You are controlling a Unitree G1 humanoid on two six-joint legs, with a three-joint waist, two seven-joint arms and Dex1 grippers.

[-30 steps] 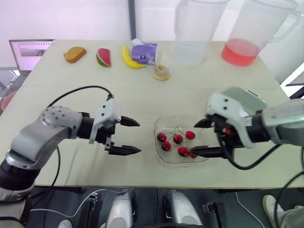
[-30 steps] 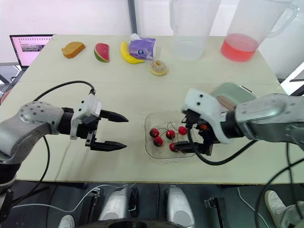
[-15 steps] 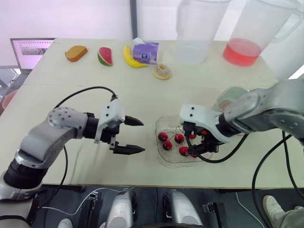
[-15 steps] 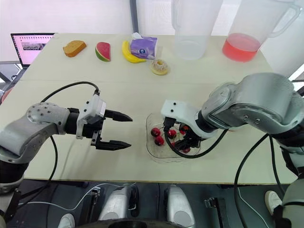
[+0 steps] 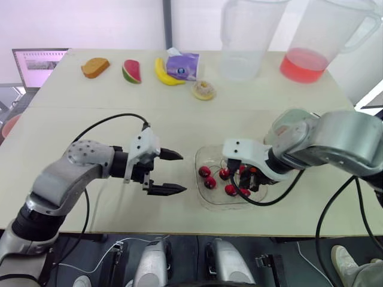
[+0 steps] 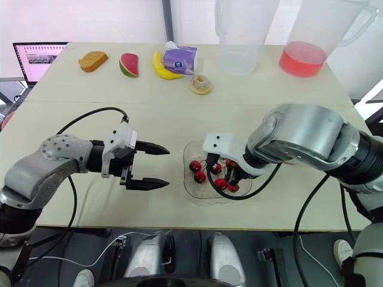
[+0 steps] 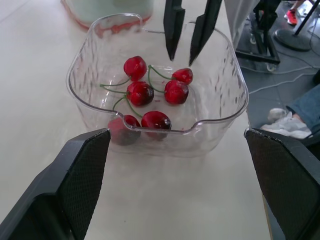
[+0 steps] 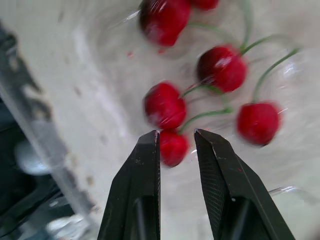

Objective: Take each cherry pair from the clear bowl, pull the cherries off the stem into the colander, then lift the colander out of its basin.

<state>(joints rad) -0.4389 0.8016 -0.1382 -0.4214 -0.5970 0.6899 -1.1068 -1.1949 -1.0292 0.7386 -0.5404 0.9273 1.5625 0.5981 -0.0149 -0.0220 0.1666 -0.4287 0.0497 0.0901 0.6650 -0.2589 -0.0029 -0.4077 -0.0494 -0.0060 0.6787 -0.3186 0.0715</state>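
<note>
A clear bowl (image 5: 203, 200) near the table's front edge holds several red cherries (image 7: 141, 92) joined in pairs by green stems. My right gripper (image 5: 246, 182) reaches down into the bowl from its right side. Its jaws stand a narrow gap apart, just over a cherry (image 8: 172, 148) and its stem. In the left wrist view nothing shows between the right gripper's tips (image 7: 181, 60). My left gripper (image 5: 182, 173) hovers wide open and empty just left of the bowl, pointing at it. Behind the bowl the green colander (image 7: 110, 5) sits in its pink-rimmed basin (image 7: 100, 25), largely hidden by my right arm.
At the table's back stand a clear pitcher (image 5: 248, 42) and a pitcher of red liquid (image 5: 311, 48). Toast (image 5: 94, 67), a watermelon slice (image 5: 130, 72), a banana (image 5: 163, 73), a purple packet (image 5: 181, 64) and a donut (image 5: 203, 91) lie behind. A laptop (image 5: 36, 66) is at far left.
My right gripper swung from the bowl's right edge down into the bowl, and its jaws narrowed from wide open to a small gap. The left gripper stayed open beside the bowl.
</note>
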